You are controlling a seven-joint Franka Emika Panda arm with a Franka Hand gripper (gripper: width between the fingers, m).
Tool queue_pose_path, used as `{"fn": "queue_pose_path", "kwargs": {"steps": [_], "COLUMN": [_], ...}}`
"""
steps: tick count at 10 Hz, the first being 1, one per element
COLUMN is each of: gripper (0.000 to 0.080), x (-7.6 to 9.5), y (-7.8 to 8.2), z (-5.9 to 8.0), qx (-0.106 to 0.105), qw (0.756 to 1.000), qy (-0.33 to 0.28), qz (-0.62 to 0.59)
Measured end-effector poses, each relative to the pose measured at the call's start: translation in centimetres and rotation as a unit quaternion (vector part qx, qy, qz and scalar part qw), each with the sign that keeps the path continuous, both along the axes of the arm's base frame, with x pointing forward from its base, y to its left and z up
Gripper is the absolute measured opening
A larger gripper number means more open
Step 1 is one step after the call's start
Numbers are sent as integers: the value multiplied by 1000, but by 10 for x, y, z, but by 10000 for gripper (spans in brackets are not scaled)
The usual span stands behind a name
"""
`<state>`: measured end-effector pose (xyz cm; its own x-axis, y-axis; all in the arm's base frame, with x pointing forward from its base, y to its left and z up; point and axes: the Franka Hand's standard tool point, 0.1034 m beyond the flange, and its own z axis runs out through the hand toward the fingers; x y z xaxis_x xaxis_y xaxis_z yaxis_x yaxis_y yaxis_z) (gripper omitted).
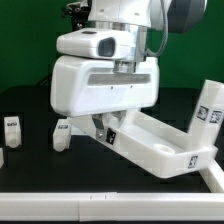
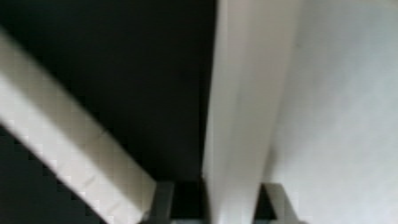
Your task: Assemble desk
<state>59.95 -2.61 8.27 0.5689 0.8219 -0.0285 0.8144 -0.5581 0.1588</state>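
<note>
The desk panel is white and rimmed, and lies tilted at the exterior view's right, with a tagged leg standing up from its far right corner. My gripper is at the panel's near side, shut on its rim. In the wrist view the rim runs as a white strip between my two dark fingers, with the panel's flat face beside it. My gripper pinches that strip. Two loose tagged legs lie on the black table at the left.
The bulky white arm body hangs over the middle of the scene and hides the panel's left end. A white strip runs along the near edge of the black table.
</note>
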Motion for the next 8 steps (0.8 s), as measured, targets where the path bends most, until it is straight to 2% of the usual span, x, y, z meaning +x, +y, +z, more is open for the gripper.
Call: {"fn": "queue_pose_path", "kwargs": {"steps": [1, 2, 3, 6, 7, 8], "gripper": [57, 57, 57, 57, 57, 57], "x": [14, 26, 26, 24, 31, 41], "y": [-1, 5, 9, -1, 5, 22], "z": [1, 0, -2, -4, -6, -13], "qx": [-18, -35, -47, -69, -70, -67], "qw": [996, 988, 980, 962, 959, 955], "qy": [11, 15, 16, 33, 30, 24], "qz": [92, 150, 190, 261, 272, 286]}}
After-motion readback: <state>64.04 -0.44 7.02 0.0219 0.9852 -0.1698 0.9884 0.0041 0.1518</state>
